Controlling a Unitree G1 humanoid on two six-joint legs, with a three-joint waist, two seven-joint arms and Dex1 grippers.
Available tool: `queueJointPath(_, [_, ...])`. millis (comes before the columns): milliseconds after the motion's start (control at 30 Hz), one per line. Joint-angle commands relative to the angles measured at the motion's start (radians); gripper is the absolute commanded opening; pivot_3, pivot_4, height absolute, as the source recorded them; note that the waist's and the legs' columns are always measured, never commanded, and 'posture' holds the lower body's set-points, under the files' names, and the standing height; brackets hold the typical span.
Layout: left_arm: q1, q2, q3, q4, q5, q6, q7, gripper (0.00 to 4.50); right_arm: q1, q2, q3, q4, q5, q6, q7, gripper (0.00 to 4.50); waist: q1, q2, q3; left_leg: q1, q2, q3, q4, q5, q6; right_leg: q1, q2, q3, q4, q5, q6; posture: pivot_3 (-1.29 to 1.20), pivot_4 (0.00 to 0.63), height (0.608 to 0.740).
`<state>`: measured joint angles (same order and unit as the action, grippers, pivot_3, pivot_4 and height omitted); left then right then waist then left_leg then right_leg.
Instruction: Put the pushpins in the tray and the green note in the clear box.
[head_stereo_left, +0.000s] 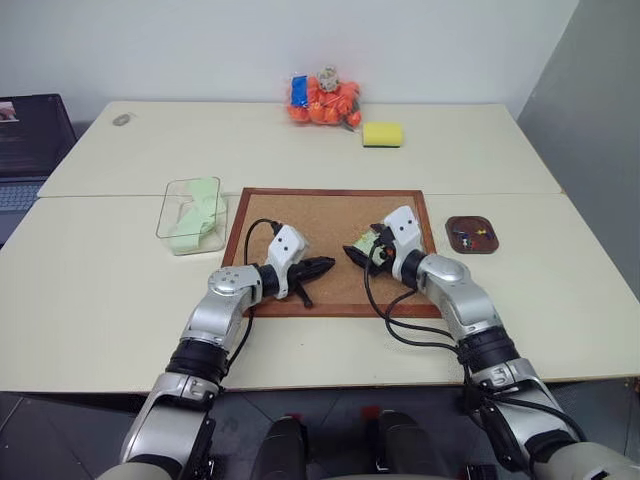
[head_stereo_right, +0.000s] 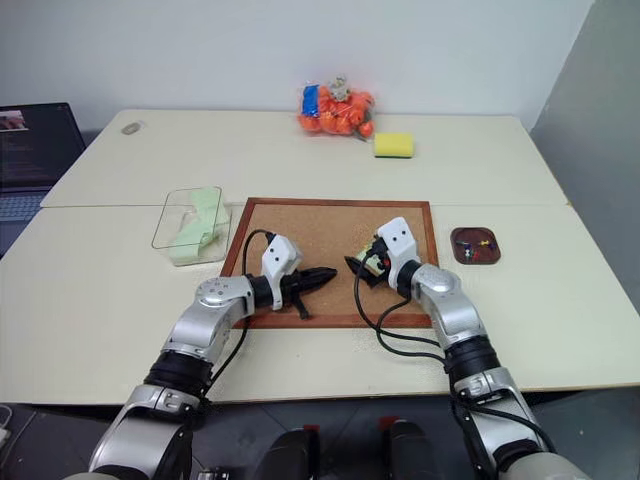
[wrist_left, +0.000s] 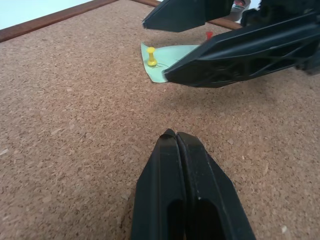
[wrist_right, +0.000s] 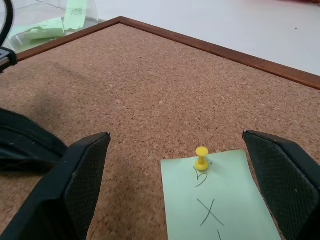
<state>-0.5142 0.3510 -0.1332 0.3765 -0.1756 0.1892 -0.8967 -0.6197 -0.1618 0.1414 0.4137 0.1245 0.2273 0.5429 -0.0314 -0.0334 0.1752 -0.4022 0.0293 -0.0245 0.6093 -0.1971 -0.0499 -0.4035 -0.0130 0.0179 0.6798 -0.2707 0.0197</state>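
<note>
A pale green note (wrist_right: 215, 200) lies on the corkboard (head_stereo_left: 300, 215), held down by a yellow pushpin (wrist_right: 201, 157). My right gripper (wrist_right: 176, 136) is open, low over the board, one finger on each side of the note and pin. In the left wrist view a small red pushpin (wrist_left: 209, 35) stands just beyond the note (wrist_left: 162, 62). My left gripper (wrist_left: 176, 135) is shut and holds nothing; it points at the note from a short way off across the cork. The dark tray (head_stereo_left: 470, 250) to the right of the board holds several pins. The clear box (head_stereo_left: 165, 215) to its left holds green notes.
A yellow sponge (head_stereo_left: 382, 134) and a net bag of orange things (head_stereo_left: 322, 102) sit at the table's far side. A laptop (head_stereo_left: 30, 140) stands at the far left. A seam (head_stereo_left: 100, 195) runs across the table behind the board.
</note>
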Motion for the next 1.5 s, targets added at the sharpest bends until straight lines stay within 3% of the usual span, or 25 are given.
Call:
queueJointPath(33, [0.059, -0.001, -0.012, -0.011, 0.004, 0.052, 0.007, 0.0, -0.043, 0.014, -0.012, 0.044, -0.008, -0.028, -0.002, 4.13, 0.0, 0.0, 0.0, 0.0, 0.0, 0.0, 0.0, 0.0, 0.0, 0.0, 0.0, 0.0, 0.0, 0.0, 0.0, 0.0, 0.15, 0.74])
queueJointPath(367, [0.114, -0.012, 0.01, -0.094, -0.005, 0.094, 0.05, 0.0, -0.09, 0.038, -0.052, 0.156, 0.005, -0.021, -0.01, 2.01, -0.006, 0.0, -0.001, 0.002, 0.001, 0.001, 0.0, 0.0, 0.0, 0.001, 0.0, 0.001, 0.001, 0.0, 0.0, 0.0, 0.15, 0.74])
queueJointPath(733, [0.098, -0.007, 0.022, -0.094, -0.005, 0.099, 0.062, 0.0, -0.102, 0.046, -0.026, 0.199, -0.04, -0.06, 0.0, 0.03, -0.01, 0.0, -0.001, 0.002, 0.001, 0.001, 0.0, 0.0, 0.0, 0.001, 0.0, 0.001, 0.001, 0.0, 0.0, 0.0, 0.15, 0.74])
queueJointPath(1067, [0.102, -0.003, 0.026, -0.107, -0.004, 0.107, 0.061, 0.0, -0.125, 0.062, -0.052, 0.203, -0.026, -0.079, 0.002, 0.03, -0.021, 0.0, -0.001, 0.002, 0.001, 0.001, 0.0, 0.0, 0.0, 0.001, 0.0, 0.001, 0.001, 0.001, 0.001, 0.0, 0.15, 0.74])
queueJointPath(1500, [0.098, 0.001, 0.024, -0.104, 0.003, 0.115, 0.063, 0.0, -0.004, -0.036, -0.108, -0.239, 0.111, 0.165, 0.072, 0.03, -0.015, 0.001, -0.001, 0.0, 0.001, 0.0, 0.0, 0.0, 0.0, 0.0, 0.0, 0.001, 0.0, 0.0, 0.002, 0.0, 0.15, 0.74])
